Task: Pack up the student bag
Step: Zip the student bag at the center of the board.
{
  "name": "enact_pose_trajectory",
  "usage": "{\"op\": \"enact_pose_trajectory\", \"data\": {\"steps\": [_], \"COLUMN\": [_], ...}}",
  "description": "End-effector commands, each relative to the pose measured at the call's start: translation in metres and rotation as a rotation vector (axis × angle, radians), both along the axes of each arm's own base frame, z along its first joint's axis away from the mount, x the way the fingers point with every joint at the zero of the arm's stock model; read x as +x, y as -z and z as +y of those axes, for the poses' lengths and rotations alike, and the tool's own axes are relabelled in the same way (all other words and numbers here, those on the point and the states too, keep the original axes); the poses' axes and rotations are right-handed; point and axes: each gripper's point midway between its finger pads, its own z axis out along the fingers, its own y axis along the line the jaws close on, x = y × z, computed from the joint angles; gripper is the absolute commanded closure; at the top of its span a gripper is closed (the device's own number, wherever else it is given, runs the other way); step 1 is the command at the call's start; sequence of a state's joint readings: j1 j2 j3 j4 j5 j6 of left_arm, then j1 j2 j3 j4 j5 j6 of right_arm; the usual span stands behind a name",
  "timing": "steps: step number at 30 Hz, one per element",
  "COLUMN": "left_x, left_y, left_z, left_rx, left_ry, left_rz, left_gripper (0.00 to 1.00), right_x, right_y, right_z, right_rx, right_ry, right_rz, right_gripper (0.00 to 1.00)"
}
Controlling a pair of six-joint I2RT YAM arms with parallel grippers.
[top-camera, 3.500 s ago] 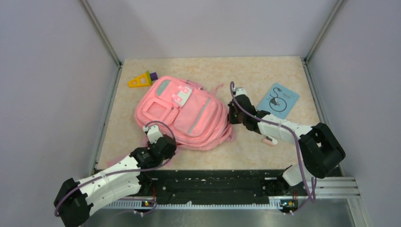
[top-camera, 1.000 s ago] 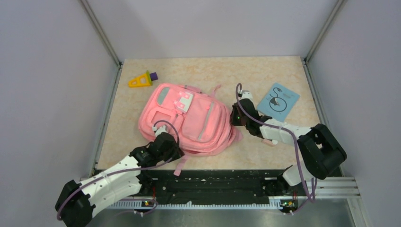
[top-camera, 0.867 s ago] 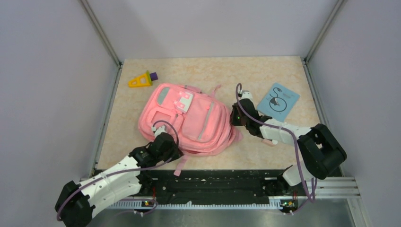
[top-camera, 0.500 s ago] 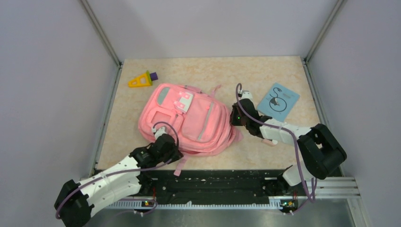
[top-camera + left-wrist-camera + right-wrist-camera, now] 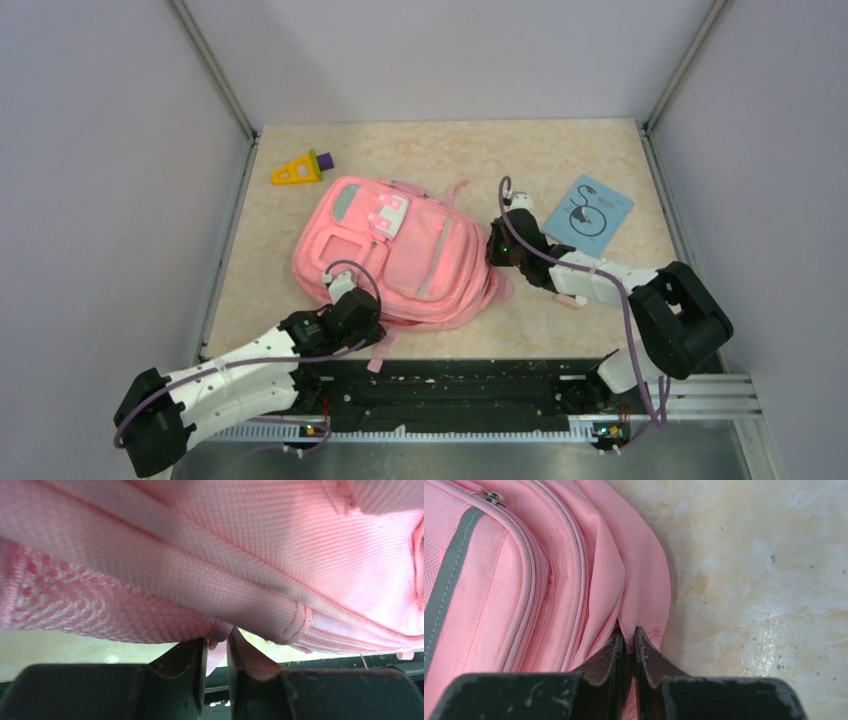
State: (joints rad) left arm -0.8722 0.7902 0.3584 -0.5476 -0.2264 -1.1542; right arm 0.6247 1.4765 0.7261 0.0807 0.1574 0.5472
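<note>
Beige table (image 5: 450,160): L gripper (image 5: 216,642) closing at student bag's edge, R gripper (image 5: 626,635) pinches student bag (image 5: 400,245).

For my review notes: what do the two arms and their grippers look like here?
The left arm and right arm have white link shells with black joint housings; a purple cable loops along each. The left gripper and right gripper have black, tapering fingers; the right's look scuffed.
</note>
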Motion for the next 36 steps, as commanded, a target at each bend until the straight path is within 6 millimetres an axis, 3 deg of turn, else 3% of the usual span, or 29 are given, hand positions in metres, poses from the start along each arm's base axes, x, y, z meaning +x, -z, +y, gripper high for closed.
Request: {"op": "enact_pose_trajectory", "data": {"steps": [1,6,11,24,30,36], "left_x": [0.017,0.022,0.021,0.011,0.013,0.012], "left_y": [-0.015,-0.016,-0.017,-0.035,-0.053,-0.058], "left_z": [0.001,0.002,-0.002,-0.025,-0.053,-0.083], "left_rx": [0.015,0.027,0.015,-0.067,-0.124,-0.135], "left_ry": [-0.049,-0.058,-0.036,0.052,0.109,0.175], "left_rz": [-0.067,-0.089,-0.088,-0.076,-0.091,-0.082], "left_gripper": [0.76,0.83,1.00,1.00,1.00,1.00], "right_x": [-0.005,-0.006,-0.005,-0.005,-0.005,-0.006], "right_y": [-0.009,-0.009,-0.009,-0.004,-0.002,-0.002], "right_z": [0.018,0.018,0.019,0.026,0.023,0.020], "right_rx": [0.075,0.076,0.077,0.120,0.141,0.164], "right_ry": [-0.047,-0.052,-0.053,-0.053,-0.023,0.020], "right_rz": [-0.006,-0.005,-0.005,0.007,-0.004,-0.032], "right_gripper": [0.93,0.93,0.94,0.97,1.00,1.00]}}
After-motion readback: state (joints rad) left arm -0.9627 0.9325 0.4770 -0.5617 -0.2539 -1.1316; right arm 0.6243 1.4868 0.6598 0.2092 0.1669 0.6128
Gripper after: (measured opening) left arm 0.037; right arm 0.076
